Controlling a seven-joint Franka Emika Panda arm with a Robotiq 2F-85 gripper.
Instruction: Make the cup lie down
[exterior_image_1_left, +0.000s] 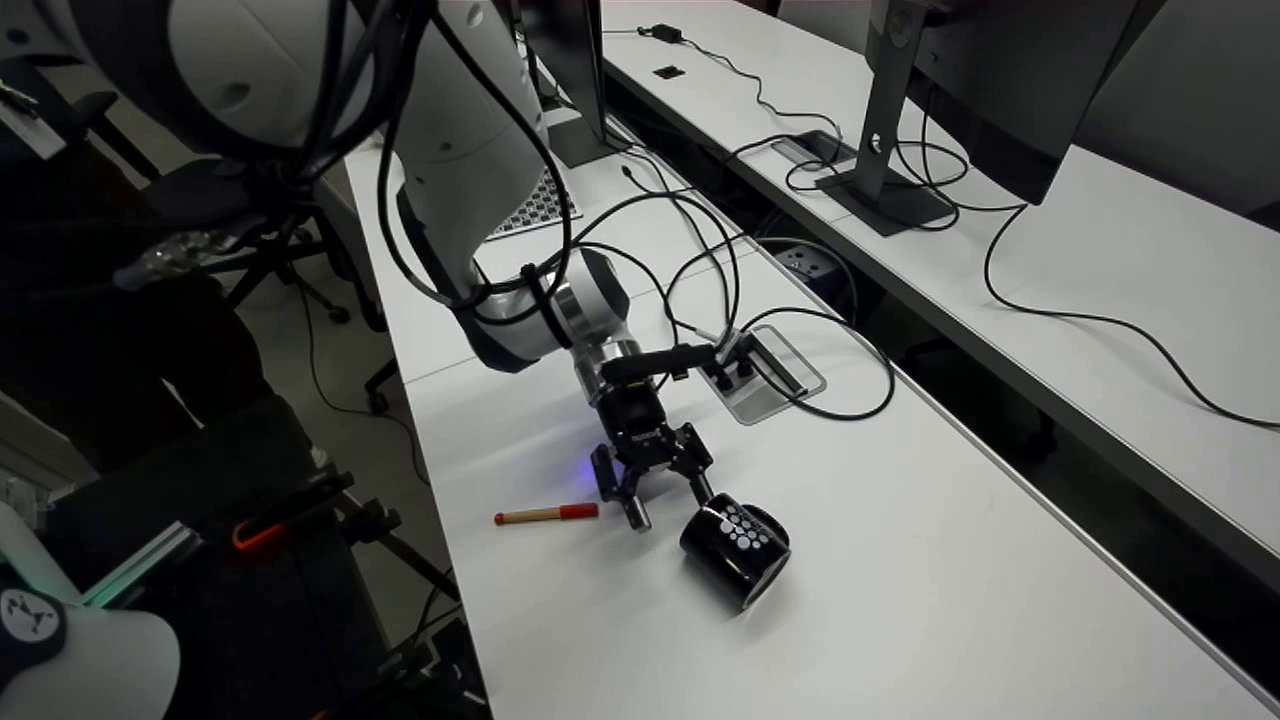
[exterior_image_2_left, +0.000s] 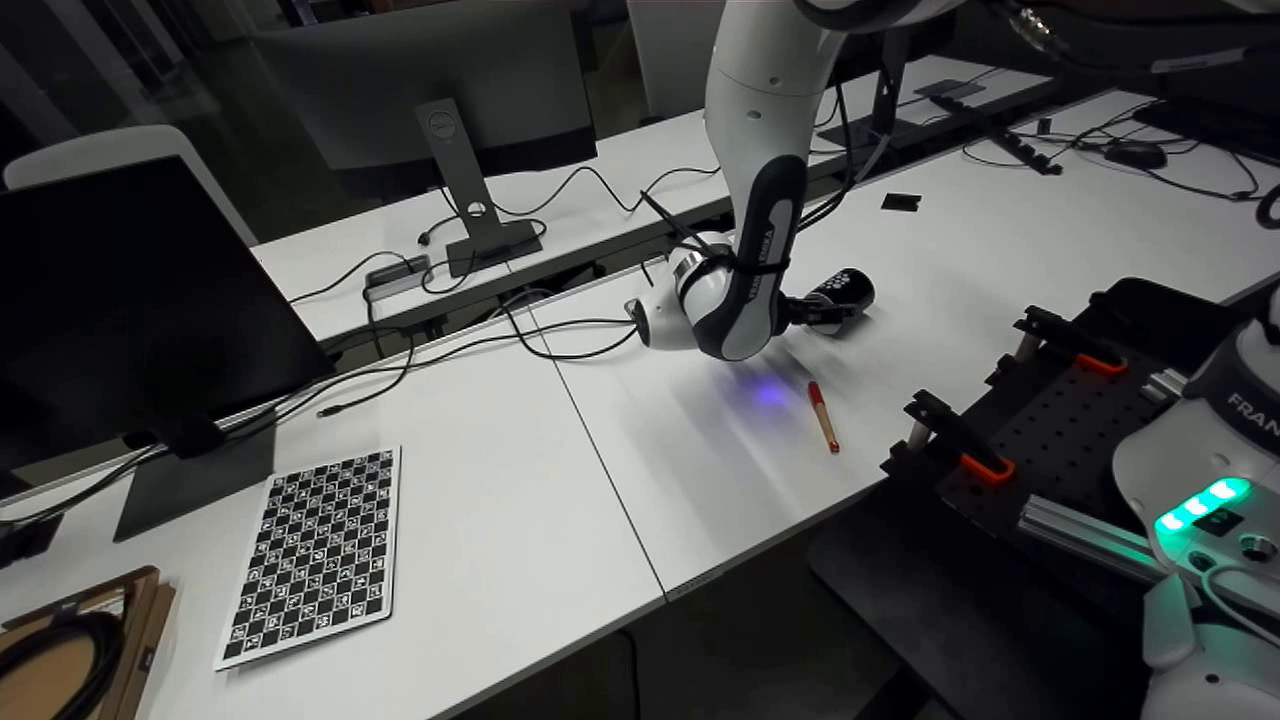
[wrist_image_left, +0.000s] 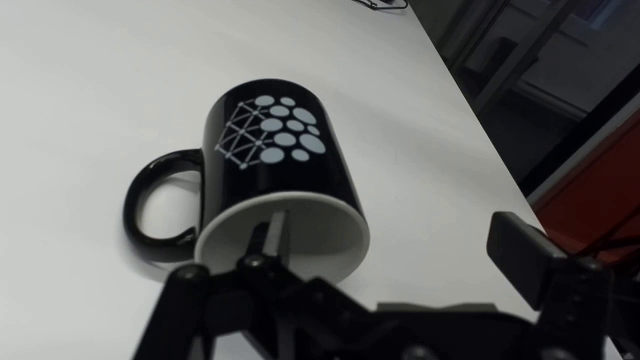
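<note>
The cup (exterior_image_1_left: 735, 550) is a black mug with a pale dot print and a white inside. It lies on its side on the white table, its mouth facing my gripper, and shows in an exterior view (exterior_image_2_left: 842, 296) too. In the wrist view the cup (wrist_image_left: 270, 170) has its loop handle on the left, close to the table. My gripper (exterior_image_1_left: 672, 508) is open. In the wrist view, the gripper (wrist_image_left: 392, 235) has its left finger inside the cup's mouth and its right finger outside, well apart from the cup. Whether the inner finger touches the wall cannot be told.
A red and tan pen (exterior_image_1_left: 545, 514) lies beside the gripper, near the table edge. A cable box (exterior_image_1_left: 765, 385) with looping black cables is set in the table behind the gripper. A checkered board (exterior_image_2_left: 315, 555) and monitors stand farther along. The robot arm's base is beside the table.
</note>
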